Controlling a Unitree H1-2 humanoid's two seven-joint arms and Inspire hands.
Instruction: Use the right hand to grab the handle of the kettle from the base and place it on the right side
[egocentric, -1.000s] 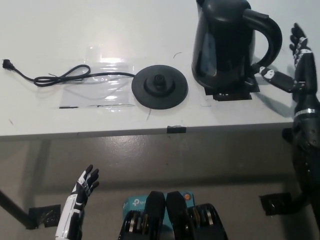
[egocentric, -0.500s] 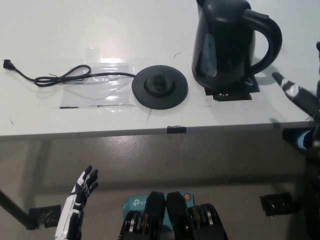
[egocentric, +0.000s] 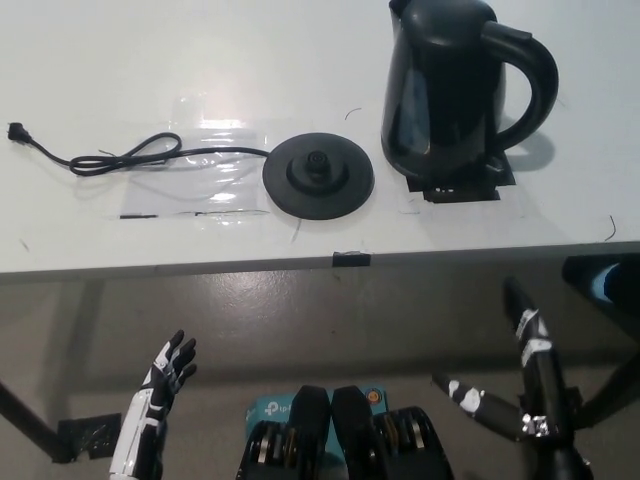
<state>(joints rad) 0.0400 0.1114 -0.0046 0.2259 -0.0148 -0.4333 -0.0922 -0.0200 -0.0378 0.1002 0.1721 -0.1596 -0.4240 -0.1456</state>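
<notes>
Black kettle (egocentric: 455, 85) far above right hand's (egocentric: 515, 400) fingers (egocentric: 522, 318).

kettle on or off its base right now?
Off. The kettle stands upright on the table, on black tape to the right of the bare base.

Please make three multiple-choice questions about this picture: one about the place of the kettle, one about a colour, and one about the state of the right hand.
1. Where does the kettle stand?
A. on its base
B. on the table, right of the base
C. on the floor

2. What colour is the kettle?
A. white
B. red
C. black

3. What is the right hand doing?
A. holding the kettle's handle
B. hanging open below the table edge
C. pressing on the base

Answers:
1 B: the round base lies bare, and the kettle stands to its right on dark tape marks.
2 C: its body and handle are black.
3 B: the black hand is low at the right, fingers apart, touching nothing. The left hand rests at the lower left.
</notes>
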